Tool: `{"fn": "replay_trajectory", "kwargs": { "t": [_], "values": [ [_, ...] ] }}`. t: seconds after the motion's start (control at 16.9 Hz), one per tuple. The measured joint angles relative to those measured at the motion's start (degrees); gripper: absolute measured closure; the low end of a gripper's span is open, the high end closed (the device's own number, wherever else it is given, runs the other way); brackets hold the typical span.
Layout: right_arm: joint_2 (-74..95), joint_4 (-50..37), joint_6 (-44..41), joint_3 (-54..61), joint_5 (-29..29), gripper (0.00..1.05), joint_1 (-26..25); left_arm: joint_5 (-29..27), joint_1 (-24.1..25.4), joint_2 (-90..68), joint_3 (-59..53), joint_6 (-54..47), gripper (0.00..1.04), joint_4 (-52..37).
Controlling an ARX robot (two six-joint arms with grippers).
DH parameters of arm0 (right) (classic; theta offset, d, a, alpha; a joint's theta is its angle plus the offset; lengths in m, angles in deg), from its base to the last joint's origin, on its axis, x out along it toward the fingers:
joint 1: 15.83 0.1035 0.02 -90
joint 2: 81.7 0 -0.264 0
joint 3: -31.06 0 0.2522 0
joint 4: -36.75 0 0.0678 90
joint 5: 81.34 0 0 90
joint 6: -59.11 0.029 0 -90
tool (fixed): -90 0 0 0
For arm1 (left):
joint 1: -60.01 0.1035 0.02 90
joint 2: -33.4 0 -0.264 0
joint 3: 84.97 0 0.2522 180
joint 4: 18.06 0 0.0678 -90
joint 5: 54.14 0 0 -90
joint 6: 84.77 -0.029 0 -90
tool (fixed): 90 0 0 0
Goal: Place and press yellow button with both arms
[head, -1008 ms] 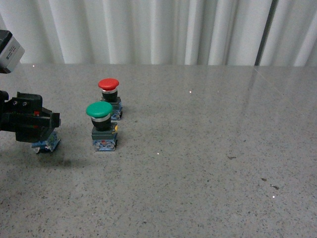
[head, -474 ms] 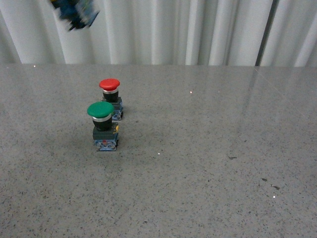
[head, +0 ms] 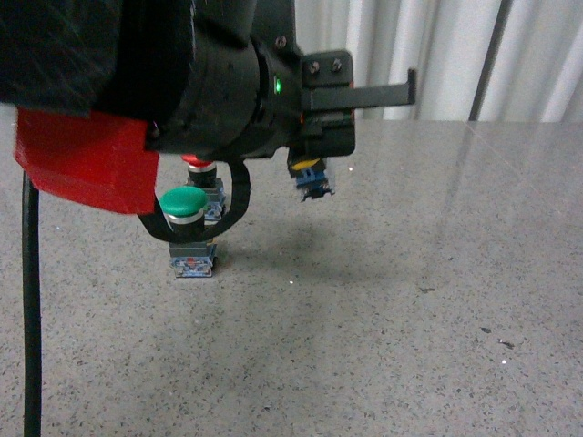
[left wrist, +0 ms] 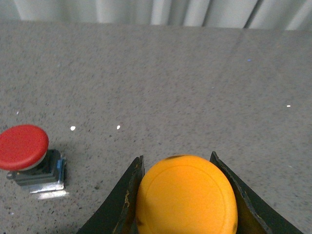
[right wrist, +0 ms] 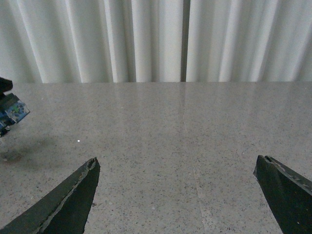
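Observation:
In the front view my bulky black left arm [head: 228, 82] fills the upper left. Its gripper [head: 311, 167] is shut on the yellow button [head: 310, 178], which hangs tilted above the table, right of the other two buttons. The left wrist view shows the yellow cap [left wrist: 186, 195] wedged between both black fingers [left wrist: 127, 195]. My right gripper [right wrist: 178, 187] is open over bare table with nothing between its fingertips [right wrist: 73, 195]. The held button's blue base [right wrist: 10, 111] shows at the edge of the right wrist view. The right arm is out of the front view.
A green-capped button [head: 184, 202] stands upright on the grey speckled table [head: 410, 300]. Behind it stands a red-capped button [left wrist: 22, 146], partly hidden by my left arm in the front view. A white curtain [head: 455, 55] lines the table's far edge.
The left arm lifted the yellow button off the table at the left, swung it high, and now holds it above the table, right of the red and green buttons.

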Motion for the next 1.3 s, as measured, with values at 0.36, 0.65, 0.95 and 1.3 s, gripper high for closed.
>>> {"fn": "replay_trajectory", "kwargs": {
  "t": [0.36,0.65,0.95,1.3],
  "values": [
    [0.0,0.0,0.0,0.0,0.0,0.07,0.0,5.7,1.0,-10.8,8.7,1.7,0.72,5.4],
    [0.0,0.0,0.0,0.0,0.0,0.07,0.0,5.7,-1.0,-11.6,9.2,1.2,0.72,6.9],
    [0.0,0.0,0.0,0.0,0.0,0.07,0.0,4.5,-1.2,-11.6,9.1,1.2,0.72,7.2],
    [0.0,0.0,0.0,0.0,0.0,0.07,0.0,4.9,-2.0,-11.6,9.0,1.7,0.21,7.4]
  ]
}}
